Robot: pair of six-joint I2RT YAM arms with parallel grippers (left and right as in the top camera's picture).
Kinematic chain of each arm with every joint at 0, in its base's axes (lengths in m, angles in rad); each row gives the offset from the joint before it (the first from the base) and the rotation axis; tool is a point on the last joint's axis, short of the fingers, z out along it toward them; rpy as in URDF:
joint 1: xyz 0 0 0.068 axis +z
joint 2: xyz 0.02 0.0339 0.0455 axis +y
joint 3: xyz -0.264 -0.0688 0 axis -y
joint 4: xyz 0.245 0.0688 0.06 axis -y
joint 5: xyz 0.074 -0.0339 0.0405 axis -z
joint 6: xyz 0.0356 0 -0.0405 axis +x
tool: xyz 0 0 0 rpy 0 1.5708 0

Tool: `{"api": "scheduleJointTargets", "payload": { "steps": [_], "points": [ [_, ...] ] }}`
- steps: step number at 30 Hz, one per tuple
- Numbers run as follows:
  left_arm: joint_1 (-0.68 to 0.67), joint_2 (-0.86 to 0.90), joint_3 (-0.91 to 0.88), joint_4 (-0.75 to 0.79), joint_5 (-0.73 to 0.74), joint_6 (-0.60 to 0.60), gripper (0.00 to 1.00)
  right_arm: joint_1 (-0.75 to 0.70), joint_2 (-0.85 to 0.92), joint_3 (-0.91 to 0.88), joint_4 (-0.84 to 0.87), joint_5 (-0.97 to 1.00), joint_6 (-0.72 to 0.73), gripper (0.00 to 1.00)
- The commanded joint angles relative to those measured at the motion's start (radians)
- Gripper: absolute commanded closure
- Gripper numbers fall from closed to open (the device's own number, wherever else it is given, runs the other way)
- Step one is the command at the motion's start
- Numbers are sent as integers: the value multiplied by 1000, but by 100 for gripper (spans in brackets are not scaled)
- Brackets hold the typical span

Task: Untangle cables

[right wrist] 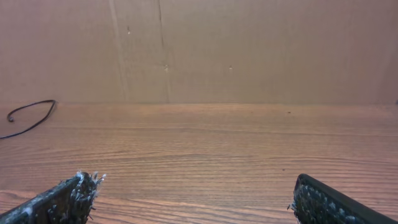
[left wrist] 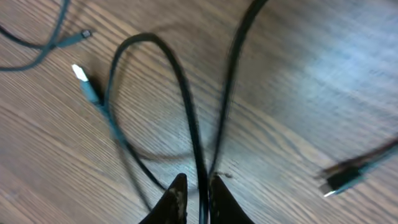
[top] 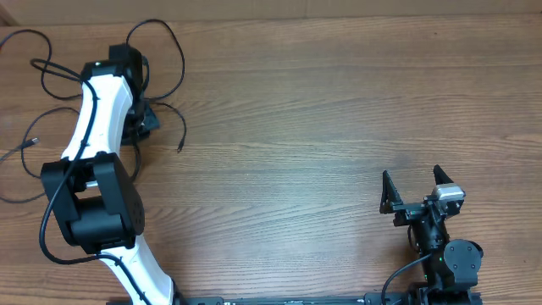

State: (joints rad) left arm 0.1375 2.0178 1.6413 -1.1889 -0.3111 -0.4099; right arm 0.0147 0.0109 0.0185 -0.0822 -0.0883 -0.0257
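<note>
L gripper (left wrist: 198, 186) — fingers (left wrist: 176, 198) nearly clenched, pinching one strand of the cables (left wrist: 184, 87) right btwn the tips. Two strands run away from the tips and cross just ahead of them; one bends into a loop ahead-L. Plug end (left wrist: 79, 73) lies beyond that loop; second plug (left wrist: 339, 180) off to R of tips, blurred.

R gripper (top: 415, 188) — fingers spread wide, nothing btwn them, well apart from the cords; only a stray curl (right wrist: 31, 115) far ahead-L.

Progress, my read: early. Some ends lie free on table (top: 339, 110), but strands overlap by L fingers. Most of the separating is left.
</note>
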Motion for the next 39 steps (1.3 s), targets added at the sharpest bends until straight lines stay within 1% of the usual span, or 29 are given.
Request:
{"api": "scheduleJointTargets", "payload": {
  "steps": [1,2,3,5,9,11,13,15,16,17,19,20,21,24,27,28,29,30,31,33,35,36,37,38,39],
  "points": [
    [16,-16,-37,6,-61,29,79,-2,-8,-10,3,9,-6,0],
    [20,-16,-37,1,-73,29,68,-2,-8,-10,3,9,-6,0],
    [23,-17,-36,-2,-83,29,64,-2,-8,-10,3,9,-6,0],
    [26,-19,-17,-29,-94,42,58,-2,-8,-10,3,9,-6,0],
    [25,-19,80,-110,-110,48,51,-2,-8,-10,3,9,-6,0],
    [23,-21,158,-160,-101,47,50,-2,-8,-10,3,9,-6,0],
    [22,-23,246,-206,-35,48,49,-2,-8,-10,3,9,-6,0],
    [19,-23,329,-246,66,48,47,-2,-8,-10,3,9,-6,0],
    [19,-23,369,-260,139,48,46,-2,-8,-10,3,9,-6,0],
    [19,-23,402,-267,221,48,39,-2,-8,-10,3,9,-6,0],
    [19,-23,440,-266,378,48,17,-2,-8,-10,3,9,-6,0],
    [19,-23,446,-257,467,47,11,-2,-8,-10,3,9,-6,0],
    [19,-23,446,-249,529,48,8,-2,-8,-10,3,9,-6,0],
    [14,-22,432,-235,614,48,5,-2,-8,-10,3,9,-6,0],
    [-7,-21,409,-230,616,56,4,-2,-8,-10,3,9,-6,0],
    [-18,-21,396,-224,616,57,6,-2,-8,-10,3,9,-6,0],
    [-43,-19,372,-212,616,76,18,-2,-8,-10,3,9,-6,0],
    [-61,-18,355,-205,616,97,41,-2,-8,-10,3,9,-6,0],
    [-78,-17,340,-196,616,118,51,-2,-8,-10,3,9,-6,0],
    [-120,-16,297,-160,615,157,55,-2,-8,-10,3,9,-6,0],
    [-158,-15,252,-107,611,167,63,-2,-8,-10,3,9,-6,0],
    [-185,-15,216,-59,595,167,70,-2,-8,-10,3,9,-6,0],
    [-205,-15,190,-24,584,167,80,-2,-8,-10,3,9,-6,0],
    [-231,-15,155,18,558,164,94,-2,-8,-10,3,9,-6,0],
    [-248,-15,136,42,543,160,96,-2,-8,-10,3,9,-6,0]
  ]
}}
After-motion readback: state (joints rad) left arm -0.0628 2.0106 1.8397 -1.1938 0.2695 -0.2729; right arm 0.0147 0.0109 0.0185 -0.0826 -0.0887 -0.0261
